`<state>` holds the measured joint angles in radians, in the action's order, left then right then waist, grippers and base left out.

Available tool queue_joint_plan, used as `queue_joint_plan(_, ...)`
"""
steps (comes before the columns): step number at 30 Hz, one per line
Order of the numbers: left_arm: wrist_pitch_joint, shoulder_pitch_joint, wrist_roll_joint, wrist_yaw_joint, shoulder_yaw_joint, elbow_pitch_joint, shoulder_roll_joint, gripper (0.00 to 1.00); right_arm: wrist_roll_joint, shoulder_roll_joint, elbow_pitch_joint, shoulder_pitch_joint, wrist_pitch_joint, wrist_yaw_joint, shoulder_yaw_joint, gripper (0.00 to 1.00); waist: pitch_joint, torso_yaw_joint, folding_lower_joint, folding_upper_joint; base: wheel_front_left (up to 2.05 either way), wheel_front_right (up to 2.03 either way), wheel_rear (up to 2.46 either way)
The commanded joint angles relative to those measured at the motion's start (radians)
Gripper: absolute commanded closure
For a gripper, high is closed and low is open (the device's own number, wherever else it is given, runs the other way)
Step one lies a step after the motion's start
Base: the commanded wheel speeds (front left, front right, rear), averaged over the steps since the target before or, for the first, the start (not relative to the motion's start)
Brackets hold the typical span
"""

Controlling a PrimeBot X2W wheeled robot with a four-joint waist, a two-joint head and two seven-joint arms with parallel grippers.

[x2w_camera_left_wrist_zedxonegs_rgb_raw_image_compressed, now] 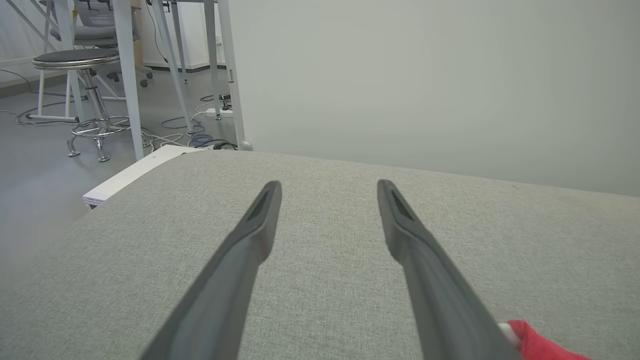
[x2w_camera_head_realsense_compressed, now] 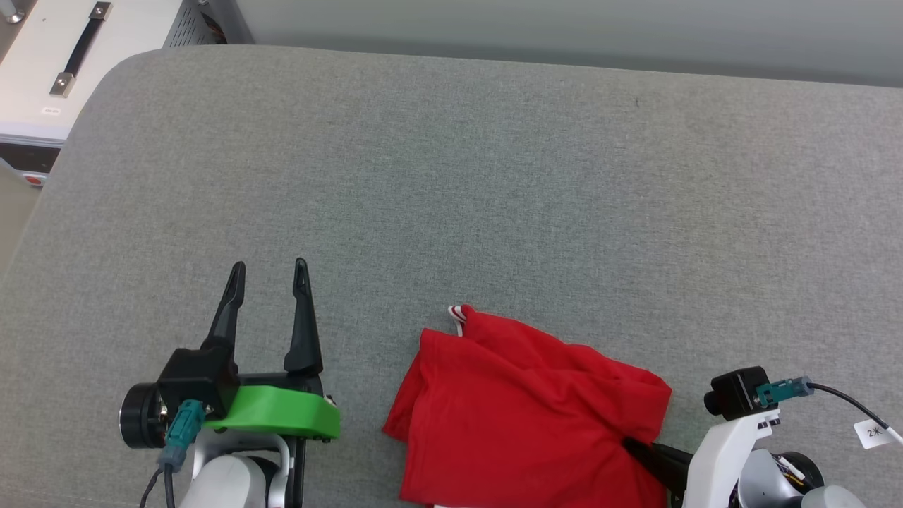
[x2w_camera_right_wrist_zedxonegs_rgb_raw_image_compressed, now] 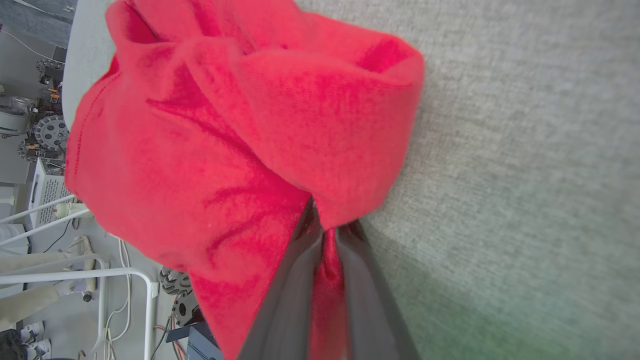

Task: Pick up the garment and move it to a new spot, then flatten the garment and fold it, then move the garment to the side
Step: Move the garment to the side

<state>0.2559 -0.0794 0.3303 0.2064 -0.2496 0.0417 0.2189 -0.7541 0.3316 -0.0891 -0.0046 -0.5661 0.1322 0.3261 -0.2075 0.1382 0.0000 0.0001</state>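
Garment (x2w_camera_head_realsense_compressed: 522,409) is lying bunched at the near edge of the grey surface (x2w_camera_head_realsense_compressed: 494,176). My right claw (x2w_camera_right_wrist_zedxonegs_rgb_raw_image_compressed: 327,227) is clenching one thin fold. I'm judging it could slip out in lifting, or drag off the edge. Left claw (x2w_camera_head_realsense_compressed: 269,271) is hovering spread, empty.
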Motion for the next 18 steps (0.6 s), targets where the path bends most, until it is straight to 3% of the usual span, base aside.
queue_joint_plan(1, 0.006, -0.008, -0.013, -0.009, 0.006, -0.004, -0.008, 0.0, -0.001, 0.004, -0.024, 0.004, -0.005, -0.002, 0.013, 1.0, 0.003, -0.001, 0.0, -0.0001, 0.0, 0.0, 0.0)
queue_joint_plan(10, 0.006, 0.023, -0.028, -0.019, 0.032, -0.009, -0.009, 0.0, 0.036, 0.046, 0.01, -0.012, -0.016, -0.002, -0.032, 1.0, 0.061, -0.04, 0.0, -0.0001, 0.0, 0.0, 0.0)
queue_joint_plan(18, 0.006, 0.064, -0.033, -0.022, 0.034, 0.017, -0.004, 0.0, 0.097, 0.112, 0.048, -0.031, -0.071, -0.002, -0.074, 1.0, 0.107, -0.149, 0.0, -0.0001, 0.0, 0.0, 0.0)
